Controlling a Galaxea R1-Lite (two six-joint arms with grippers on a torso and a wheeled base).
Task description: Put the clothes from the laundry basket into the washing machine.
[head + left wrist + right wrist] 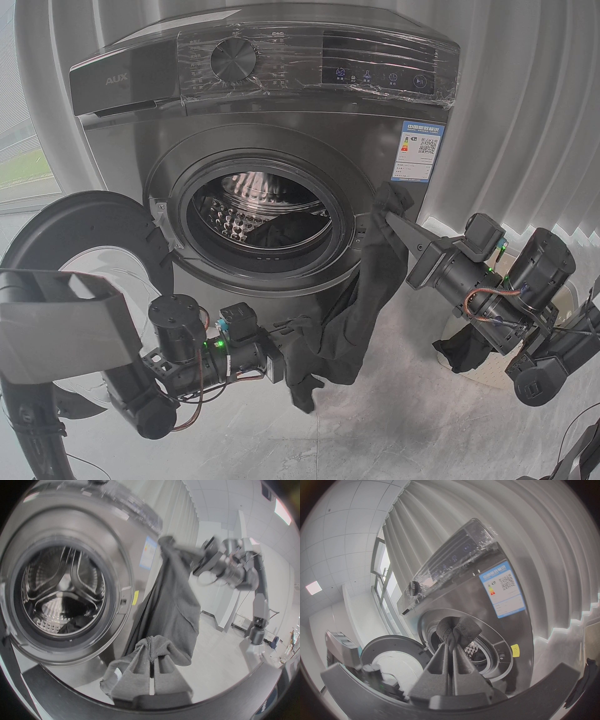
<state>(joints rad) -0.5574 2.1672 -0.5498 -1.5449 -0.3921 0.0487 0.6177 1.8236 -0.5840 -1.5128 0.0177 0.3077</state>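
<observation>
right gripper (389,216) (452,645) was clamped, fingers pressed close together, on the bunched top end of a dark garment (353,306) (458,629). it held that end up against the right rim of the washing machine's (125,156) door opening. left gripper (289,357) (151,655) sat lower, below the bottom rim of the opening, its fingers drawn nearly shut with a fold of the same garment (173,605) pinched at the tips. the cloth hung slack between the two grippers, draped down the machine's front, lower hem dangling above the floor (406,431); whether it touched the floor i could not tell.

washing machine: front loader, round door (81,231) swung wide open to the robot's left. steel drum (250,200) (62,583) exposed. one dark piece of clothing (289,230) (73,624) already lay in the bottom of the drum.

laundry basket (484,375) stood on the floor off the machine's right front corner, partly hidden behind the right arm. another dark cloth (464,347) hung over the basket's near rim.

pale pleated curtain (519,125) ran behind and to the right of the machine.
</observation>
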